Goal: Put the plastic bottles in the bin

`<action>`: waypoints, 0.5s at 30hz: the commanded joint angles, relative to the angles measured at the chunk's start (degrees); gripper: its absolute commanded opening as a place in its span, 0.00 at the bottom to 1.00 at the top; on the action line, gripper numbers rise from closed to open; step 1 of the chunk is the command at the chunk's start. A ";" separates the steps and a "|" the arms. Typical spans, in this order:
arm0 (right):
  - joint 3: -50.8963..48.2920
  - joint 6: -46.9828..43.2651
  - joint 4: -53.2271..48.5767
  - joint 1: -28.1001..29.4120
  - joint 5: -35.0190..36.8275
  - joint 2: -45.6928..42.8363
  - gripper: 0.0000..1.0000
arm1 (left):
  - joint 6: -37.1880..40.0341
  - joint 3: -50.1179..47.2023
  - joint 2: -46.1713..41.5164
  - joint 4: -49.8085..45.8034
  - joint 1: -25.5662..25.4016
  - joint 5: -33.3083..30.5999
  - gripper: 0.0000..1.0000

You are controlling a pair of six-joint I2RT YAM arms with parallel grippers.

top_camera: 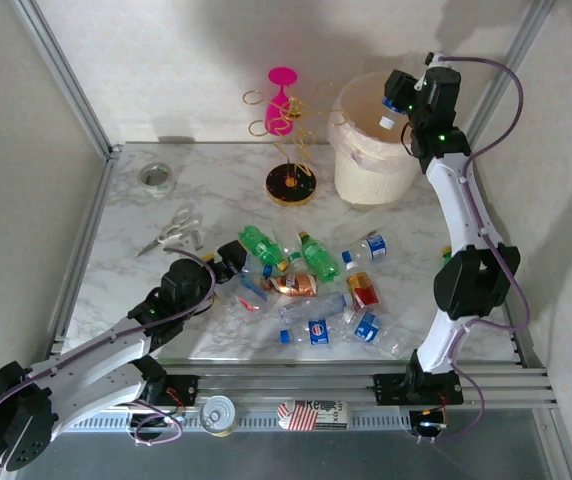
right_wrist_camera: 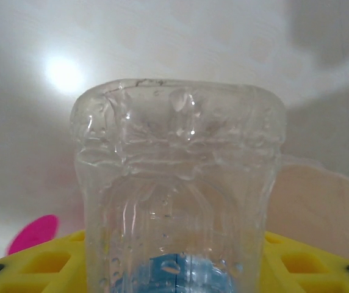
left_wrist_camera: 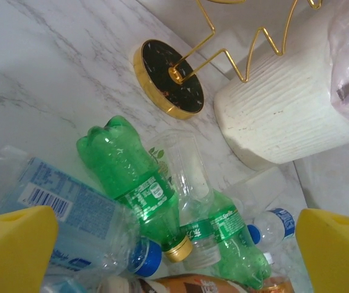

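My right gripper (top_camera: 396, 108) clamped on a clear ribbed plastic bottle (right_wrist_camera: 177, 195) over the round cream-white lined bin (top_camera: 371, 178), my left gripper (top_camera: 234, 258) spread wide beside scattered green and clear bottles (top_camera: 316, 262)

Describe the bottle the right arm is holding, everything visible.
It's a clear bottle: thin crinkled transparent plastic, droplets inside, ribbed body, lobed base pointing toward the wrist camera, something blue low down, label or cap unclear. Gripped between the right arm's yellow jaws, held over the open bin.
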 commanded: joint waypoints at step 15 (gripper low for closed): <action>15.68 -4.05 -11.67 -0.48 0.43 7.51 0.89 | 2.30 0.11 -2.95 -3.97 0.46 -0.57 1.00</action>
